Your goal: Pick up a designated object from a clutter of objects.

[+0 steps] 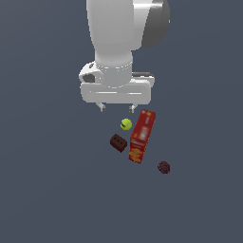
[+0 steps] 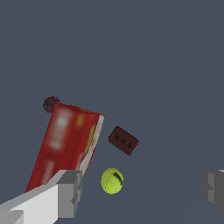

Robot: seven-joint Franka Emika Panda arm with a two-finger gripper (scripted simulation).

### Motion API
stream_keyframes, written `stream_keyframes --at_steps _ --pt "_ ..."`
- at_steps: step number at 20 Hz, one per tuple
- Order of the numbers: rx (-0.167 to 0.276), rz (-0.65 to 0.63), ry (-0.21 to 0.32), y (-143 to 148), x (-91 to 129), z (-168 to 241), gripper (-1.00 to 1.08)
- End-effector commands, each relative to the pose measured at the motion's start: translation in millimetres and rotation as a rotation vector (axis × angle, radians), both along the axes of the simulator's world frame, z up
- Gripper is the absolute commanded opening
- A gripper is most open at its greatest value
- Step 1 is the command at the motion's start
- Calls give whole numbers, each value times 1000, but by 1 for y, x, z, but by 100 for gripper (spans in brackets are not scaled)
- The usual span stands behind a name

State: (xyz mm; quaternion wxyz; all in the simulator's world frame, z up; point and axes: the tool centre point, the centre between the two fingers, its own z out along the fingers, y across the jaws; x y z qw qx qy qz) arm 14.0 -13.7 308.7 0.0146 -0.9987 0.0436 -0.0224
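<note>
A: Where is the tennis ball?

B: On the tabletop, just beside the red cracker box, which stands upright, turned at a slant. The dark brown block sits near the ball on its other side, and the maroon bumpy ball lies well apart, past the box's far end.

A: And the gripper?

B: It hangs above the ball, fingers spread wide and holding nothing. The ball is free.

A: How should the descent go?

B: I'd judge the tight spot is the box side. In the wrist view the ball lies closer to the finger by the box than to the other one, so the gripper should centre over the ball first, then come straight down, so that finger slips between ball and box without nudging either. Close slowly; a round ball will probably roll if pushed from one side.

A: What does each view add?

B: The wrist view shows the off-centre ball and the gap to the box edge. The exterior view shows the height left to descend, and the whole box, which the wrist view partly hides behind a finger.
</note>
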Motion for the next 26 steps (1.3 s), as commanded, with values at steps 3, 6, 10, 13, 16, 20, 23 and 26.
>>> stream_keyframes --at_steps 3,6,10,13,16,20,23,26 --pt "-4 3 6 5 -8 -27 100" --pt "-8 5 10 9 -16 -50 100" --pt "-14 11 17 16 -33 -87 100" --pt "-18 16 22 21 -49 -115 100" --pt "-21 21 28 26 -68 -141 100" --pt "-25 29 34 32 -93 -171 100" --pt "-26 34 38 35 -109 -188 100" --pt "-27 38 41 38 -123 -201 100"
